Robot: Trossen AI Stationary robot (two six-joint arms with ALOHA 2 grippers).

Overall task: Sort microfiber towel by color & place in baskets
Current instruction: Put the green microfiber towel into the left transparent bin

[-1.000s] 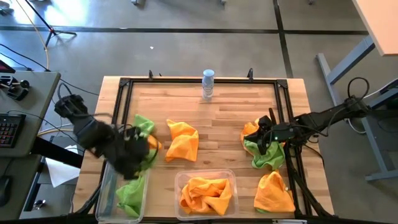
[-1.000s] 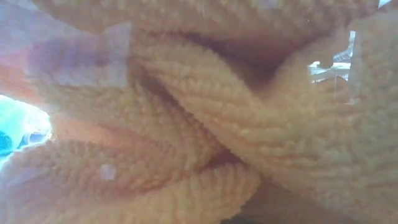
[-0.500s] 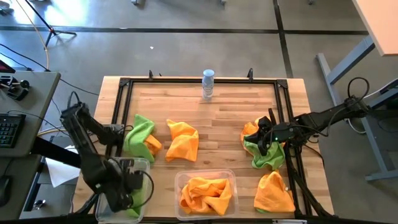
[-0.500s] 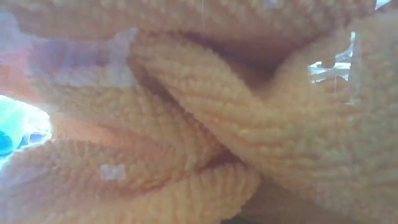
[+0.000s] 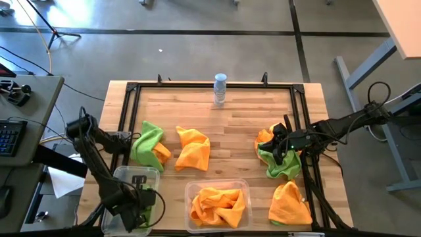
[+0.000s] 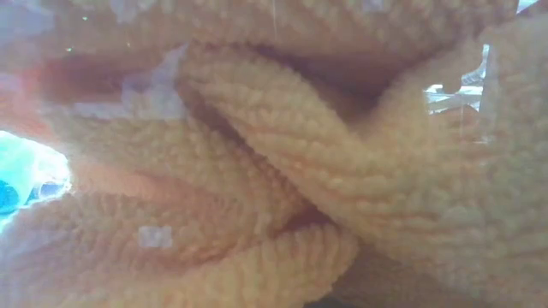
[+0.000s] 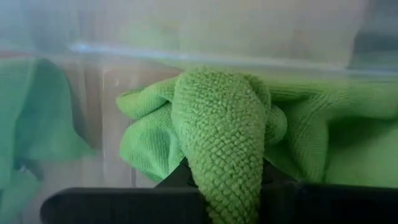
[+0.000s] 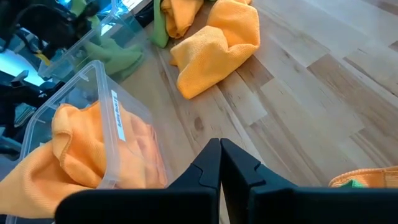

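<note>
reaching deeper than a moment ago, the left gripper (image 5: 135, 212) is now sitting down inside the narrow basket (image 5: 125, 176) at the table's near left corner, having carried a green towel (image 7: 221, 134) there from beside the loose green-and-orange pile (image 5: 150, 145). its jaws are clamping on that bright green, nubbly cloth, which is bulging up between them against the clear wall. the right gripper (image 5: 277, 150) is resting unmoved, jaws pressed together, high above a green towel (image 5: 281, 164) at the right. the wider basket (image 5: 245, 187) is holding bunched orange towels (image 5: 217, 204).
</note>
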